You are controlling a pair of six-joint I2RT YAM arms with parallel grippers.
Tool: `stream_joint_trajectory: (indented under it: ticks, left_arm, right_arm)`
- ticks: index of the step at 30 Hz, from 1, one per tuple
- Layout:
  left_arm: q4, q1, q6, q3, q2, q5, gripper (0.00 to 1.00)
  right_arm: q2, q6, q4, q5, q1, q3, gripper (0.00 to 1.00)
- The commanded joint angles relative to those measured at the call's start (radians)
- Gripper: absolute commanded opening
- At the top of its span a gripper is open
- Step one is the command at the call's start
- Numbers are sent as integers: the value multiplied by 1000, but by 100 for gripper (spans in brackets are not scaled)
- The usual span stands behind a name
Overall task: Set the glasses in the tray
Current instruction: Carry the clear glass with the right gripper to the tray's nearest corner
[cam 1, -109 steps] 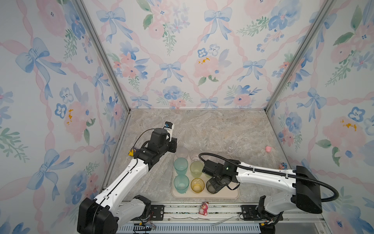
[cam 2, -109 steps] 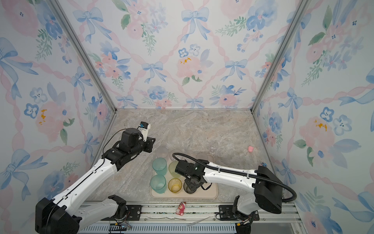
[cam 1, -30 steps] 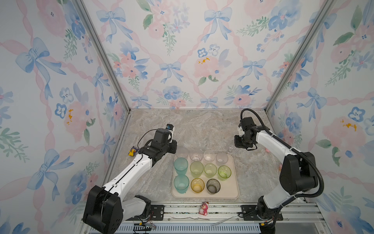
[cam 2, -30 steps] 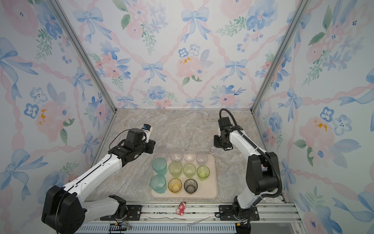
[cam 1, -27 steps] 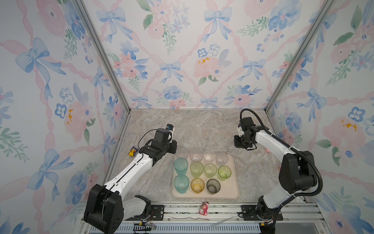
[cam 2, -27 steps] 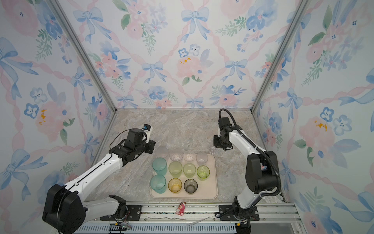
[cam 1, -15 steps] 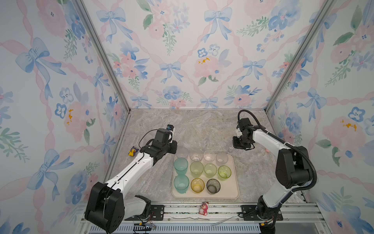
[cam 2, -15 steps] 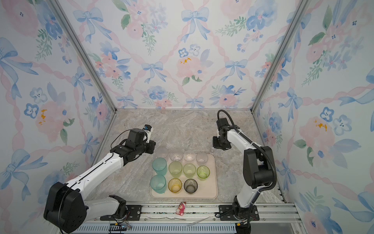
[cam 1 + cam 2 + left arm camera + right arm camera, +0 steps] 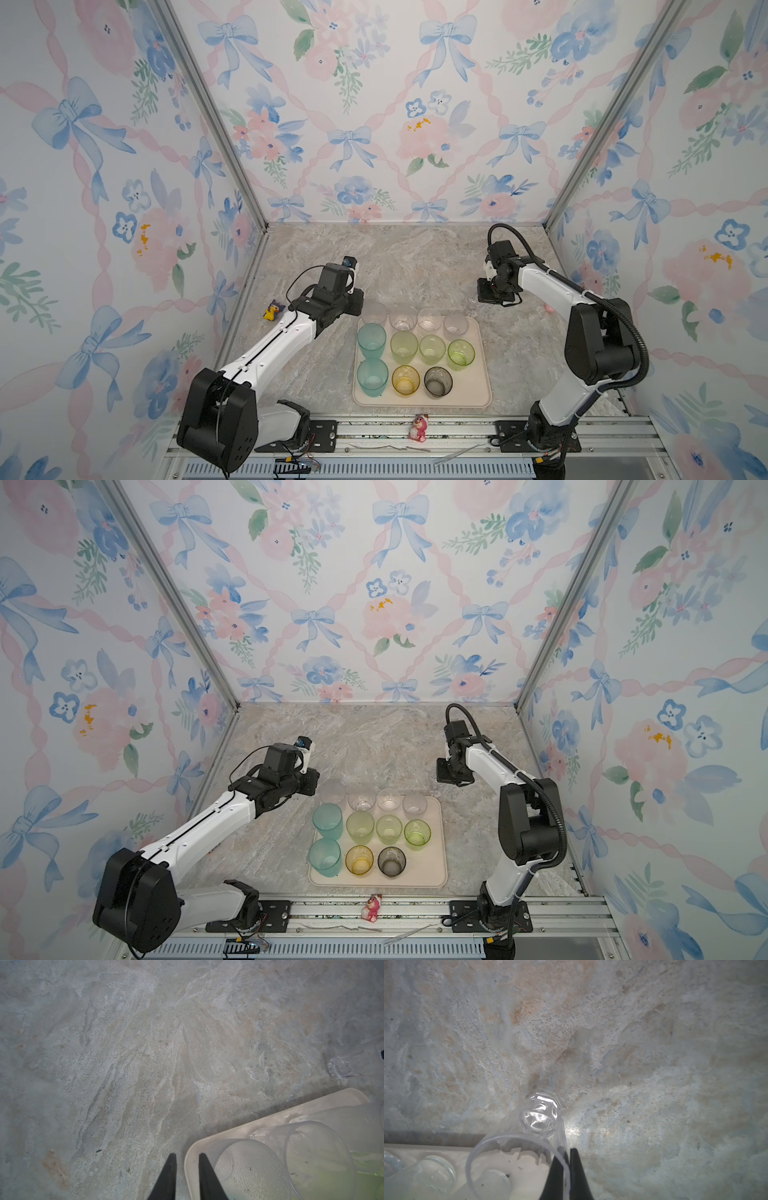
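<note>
So, 12 glasses in all: 2 teal glasses, 3 green glasses, 1 yellow glass, 1 grey glass & 5 clear glasses. 11 stand in the tray, in 3 rows: 4 clear at the back; 1 teal & 3 green in the middle; 1 teal, the yellow & the grey in front. The last glass, a clear one, is off the tray, over the table just past the tray's far R corner. The R gripper has it: fingers pinched tight on its rim, one inside, one outside. Can't tell if its base touches the table. The L gripper hangs low just beside the tray's far L corner; fingers a little apart w/ nothing btw them. 1 duck sits near the L arm. 1 pink toy stands on the front rail. 1 small pink thing lies behind the R arm, mostly hidden. In both top views the last glass is v. faint beside the black gripper. In the L wrist view it's cut off at the edge, & so are the tray's glasses.
</note>
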Motion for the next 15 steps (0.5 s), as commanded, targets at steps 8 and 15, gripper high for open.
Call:
stream_joint_trajectory:
  ticks: [8, 15]
  left_arm:
    - [1, 8, 18, 15, -7, 12, 22]
    - [5, 7, 18, 21, 1, 25, 22]
  right_arm:
    - [-214, -21, -87, 86, -8, 6, 0]
    - [-524, 6, -268, 154, 56, -82, 0]
